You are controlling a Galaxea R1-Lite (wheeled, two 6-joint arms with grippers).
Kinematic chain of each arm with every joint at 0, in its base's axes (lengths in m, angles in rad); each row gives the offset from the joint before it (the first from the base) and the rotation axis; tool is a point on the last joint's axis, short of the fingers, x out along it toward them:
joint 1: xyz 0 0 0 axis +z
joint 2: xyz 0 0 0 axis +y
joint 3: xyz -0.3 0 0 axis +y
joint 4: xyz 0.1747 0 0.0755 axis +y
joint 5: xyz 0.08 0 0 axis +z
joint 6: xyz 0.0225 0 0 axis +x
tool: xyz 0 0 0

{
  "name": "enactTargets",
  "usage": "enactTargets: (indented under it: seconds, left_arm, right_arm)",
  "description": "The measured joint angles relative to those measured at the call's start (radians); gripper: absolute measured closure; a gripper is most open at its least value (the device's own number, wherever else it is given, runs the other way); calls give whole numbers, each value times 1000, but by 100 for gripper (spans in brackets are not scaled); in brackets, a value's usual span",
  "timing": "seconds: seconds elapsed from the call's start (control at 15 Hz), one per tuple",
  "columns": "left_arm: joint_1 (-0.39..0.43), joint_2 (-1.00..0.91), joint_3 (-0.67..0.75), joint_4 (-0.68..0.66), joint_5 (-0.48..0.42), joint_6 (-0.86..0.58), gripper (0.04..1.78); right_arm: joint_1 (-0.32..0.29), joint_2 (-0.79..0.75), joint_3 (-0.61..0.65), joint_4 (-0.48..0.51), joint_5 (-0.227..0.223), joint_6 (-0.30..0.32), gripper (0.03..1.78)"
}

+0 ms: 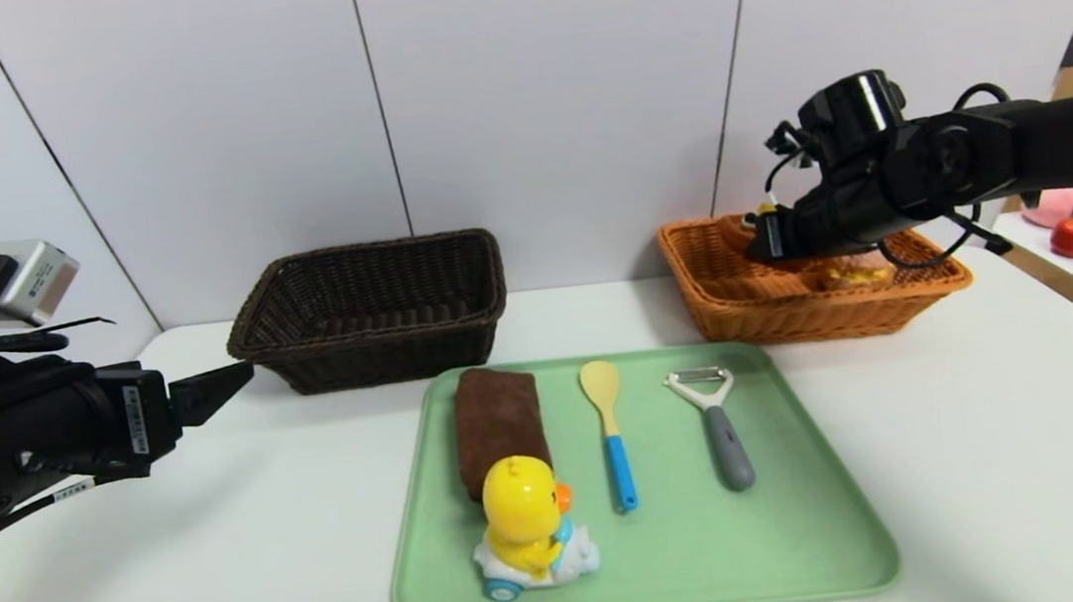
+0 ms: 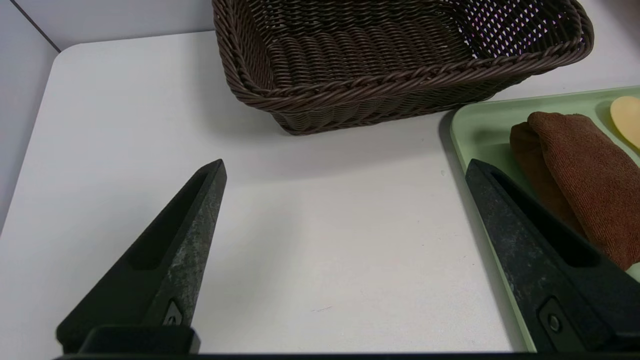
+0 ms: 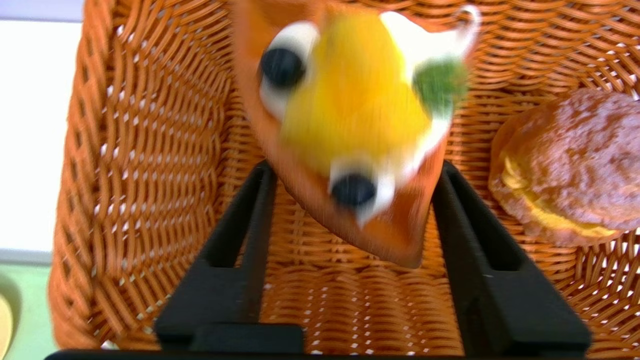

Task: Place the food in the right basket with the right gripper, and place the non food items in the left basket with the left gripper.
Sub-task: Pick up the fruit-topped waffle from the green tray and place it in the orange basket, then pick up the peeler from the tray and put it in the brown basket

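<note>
White table (image 1: pixel 962 456): work surface bearing everything below. Green tray (image 1: pixel 800 533): near centre, still loaded with all four non-food items. Left basket (image 1: pixel 373 310): dark brown, far and left of centre, nothing inside as far as visible. Right basket (image 1: pixel 746 304): orange-tan, far right, holding both foods. Right gripper (image 3: pixel 352 172): reaching over the right basket, fingers spread; waffle wedge (image 3: pixel 350 120) blurred between the tips, apparently let go and dropping, though contact with the fingers cannot be told. Left gripper (image 2: pixel 345 167): parked at the near left above bare table, fingers wide apart, grasping nothing. Brown towel (image 1: pixel 498 427): folded, along the tray's left side. Duck toy (image 1: pixel 528 526): nearest the tray's front edge, touching the towel's near end. Spoon (image 1: pixel 609 428) and peeler (image 1: pixel 715 422): side by side at tray centre, handles toward the near side. Bun (image 3: pixel 570 165): resting on the right basket's floor. Judged progress: food half effectively complete; non-food half not yet begun, four left-arm transfers remaining.
</note>
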Motion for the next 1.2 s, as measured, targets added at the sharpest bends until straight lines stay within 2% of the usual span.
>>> enactTargets:
  seconds: [0.27,0.6,0.73,1.07,1.2]
  left_arm:
    - [0,6,-1,0,0,0,13]
    - [0,6,1,0,0,0,13]
    - [0,6,2,0,0,1,13]
    - [0,5,11,0,0,2,13]
    - [0,3,12,0,0,3,13]
  right_arm:
    - [1,6,-1,4,-3,-1,50]
    - [21,-37,3,18,-9,6,31]
    - [81,-97,4,76,-9,31,26]
    - [286,-248,-17,287,-13,198,18]
    - [340,-284,35,303,-54,255,17]
